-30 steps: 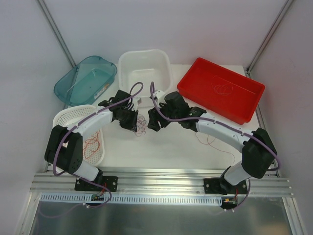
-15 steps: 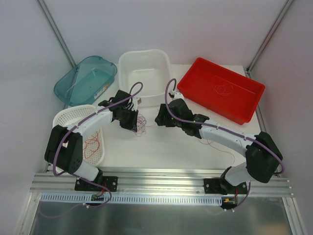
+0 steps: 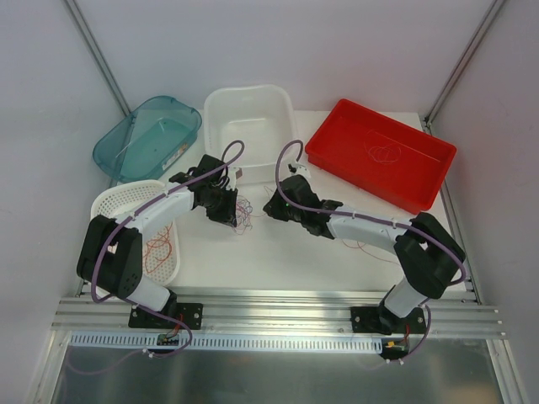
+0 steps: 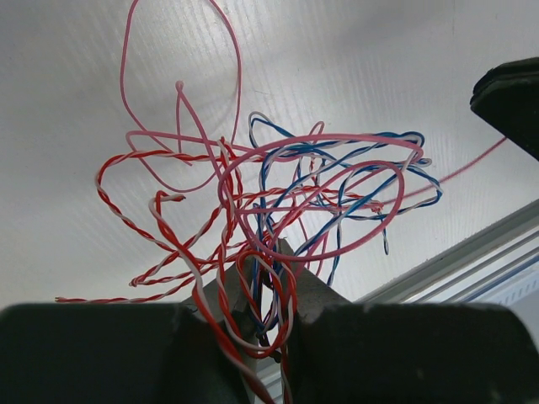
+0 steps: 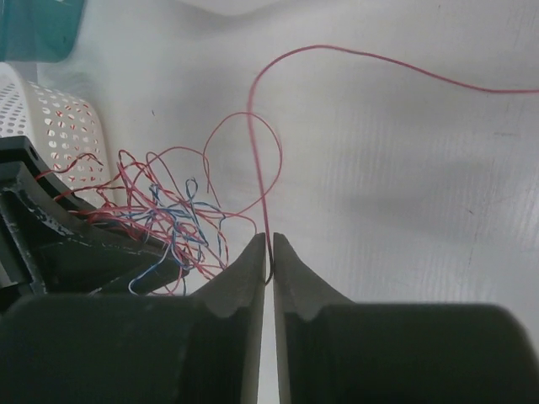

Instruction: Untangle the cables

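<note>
Left gripper (image 4: 268, 279) clamped on cable tangle (image 4: 295, 181), anchoring it | right gripper (image 5: 269, 252) pinching one loose red wire (image 5: 354, 55), likely to pull it free

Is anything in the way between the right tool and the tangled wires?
Nothing visible is. The right tool pinches one red wire right beside the tangle, which the left tool grips.
</note>
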`<act>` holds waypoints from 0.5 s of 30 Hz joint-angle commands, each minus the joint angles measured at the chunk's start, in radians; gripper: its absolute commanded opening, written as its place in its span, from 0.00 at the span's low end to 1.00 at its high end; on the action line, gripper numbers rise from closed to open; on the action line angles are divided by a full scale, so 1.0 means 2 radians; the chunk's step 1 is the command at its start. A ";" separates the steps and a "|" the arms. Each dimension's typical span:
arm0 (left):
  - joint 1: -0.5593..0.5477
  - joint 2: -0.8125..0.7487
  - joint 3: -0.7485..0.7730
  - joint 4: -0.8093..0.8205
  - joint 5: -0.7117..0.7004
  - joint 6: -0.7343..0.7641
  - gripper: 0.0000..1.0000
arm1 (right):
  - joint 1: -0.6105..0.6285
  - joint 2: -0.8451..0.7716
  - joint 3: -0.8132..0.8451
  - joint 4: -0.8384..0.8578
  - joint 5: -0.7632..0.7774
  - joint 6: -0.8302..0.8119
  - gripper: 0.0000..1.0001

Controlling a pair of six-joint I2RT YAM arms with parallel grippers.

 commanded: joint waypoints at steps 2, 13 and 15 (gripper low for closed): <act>-0.005 -0.022 -0.004 0.011 -0.001 -0.012 0.09 | 0.002 -0.012 -0.008 0.025 0.012 0.019 0.01; -0.004 -0.048 -0.025 0.012 -0.047 -0.031 0.18 | -0.004 -0.110 -0.036 -0.029 0.059 -0.023 0.01; -0.005 -0.055 -0.032 0.011 -0.061 -0.045 0.22 | -0.013 -0.158 -0.034 -0.064 0.081 -0.044 0.01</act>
